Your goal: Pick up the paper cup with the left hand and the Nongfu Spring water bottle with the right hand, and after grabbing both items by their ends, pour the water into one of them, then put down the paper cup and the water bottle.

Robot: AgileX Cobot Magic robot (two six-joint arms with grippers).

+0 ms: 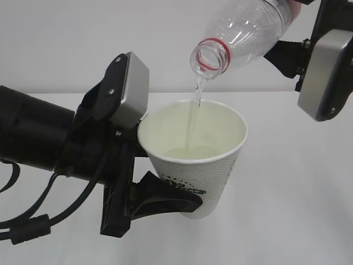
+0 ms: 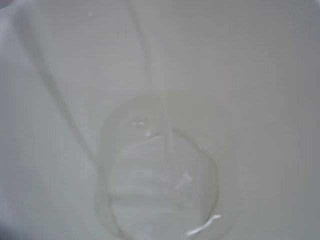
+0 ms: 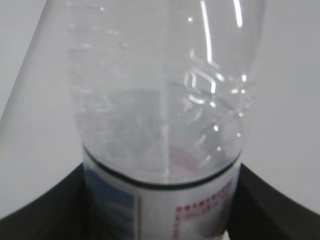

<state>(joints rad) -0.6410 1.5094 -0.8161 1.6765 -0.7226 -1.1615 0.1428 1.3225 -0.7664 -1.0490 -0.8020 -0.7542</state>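
Observation:
The white paper cup (image 1: 194,161), dimpled with a green-and-black logo, hangs above the table, tilted slightly. My left gripper (image 1: 179,196) is shut on its lower wall, one black finger (image 1: 165,201) against its outer side. Above it, the clear Nongfu Spring water bottle (image 1: 248,27) is tipped mouth-down, its red neck ring over the cup's rim. A thin stream of water (image 1: 195,107) falls into the cup. My right gripper (image 3: 160,222) is shut on the bottle's labelled part (image 3: 165,210). In the left wrist view only the cup's inside shows, with pooled water (image 2: 160,185).
A white table (image 1: 298,210) lies below both arms, with a plain white wall behind it. Black cables (image 1: 27,221) loop under the left arm at the lower left. The right arm's grey plate (image 1: 326,74) hangs at the upper right.

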